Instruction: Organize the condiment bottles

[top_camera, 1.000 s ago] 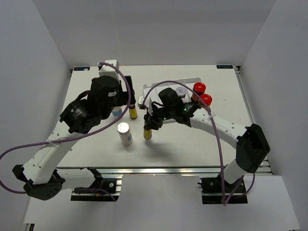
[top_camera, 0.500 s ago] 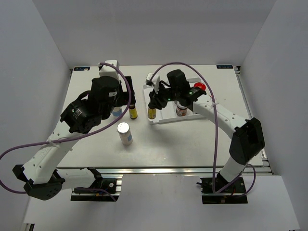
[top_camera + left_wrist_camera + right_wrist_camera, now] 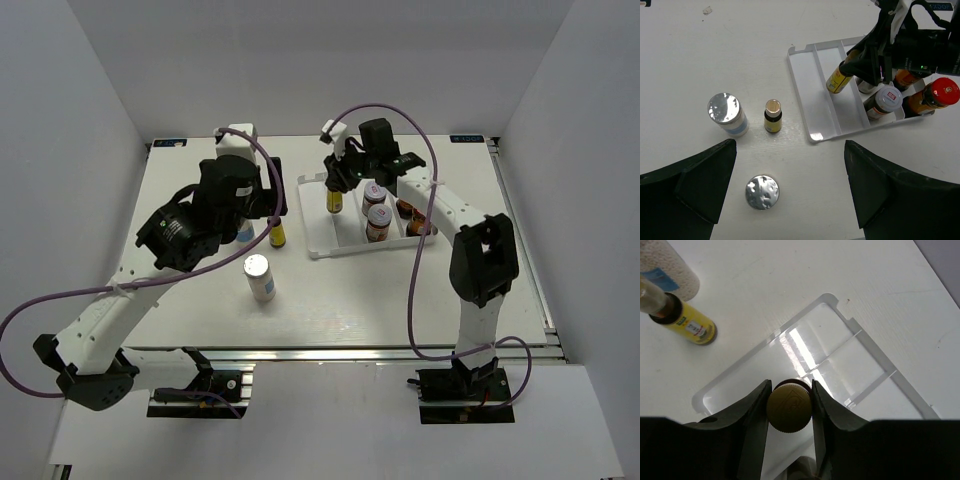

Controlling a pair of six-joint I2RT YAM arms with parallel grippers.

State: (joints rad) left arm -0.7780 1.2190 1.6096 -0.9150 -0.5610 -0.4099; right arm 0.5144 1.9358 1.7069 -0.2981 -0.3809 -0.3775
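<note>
My right gripper (image 3: 337,182) is shut on the cap of a slim amber yellow-labelled bottle (image 3: 335,201), held tilted over the far left part of the white tray (image 3: 320,246). The right wrist view shows the cap (image 3: 789,405) pinched between both fingers above the tray (image 3: 740,372). Two silver-lidded jars (image 3: 374,192) (image 3: 379,221) and two red-capped bottles (image 3: 939,94) stand in the tray's right part. A second amber bottle (image 3: 277,234) and two white silver-capped bottles (image 3: 259,277) (image 3: 727,114) stand on the table left of the tray. My left gripper (image 3: 790,195) is wide open above them.
The tray's left lanes (image 3: 807,95) hold nothing. The right arm reaches across the tray's far right corner and hides part of the red-capped bottles. White walls enclose the table on three sides.
My right gripper has carried the amber bottle from the table in front of the tray back over the tray's far left part. The left arm has shifted slightly.
</note>
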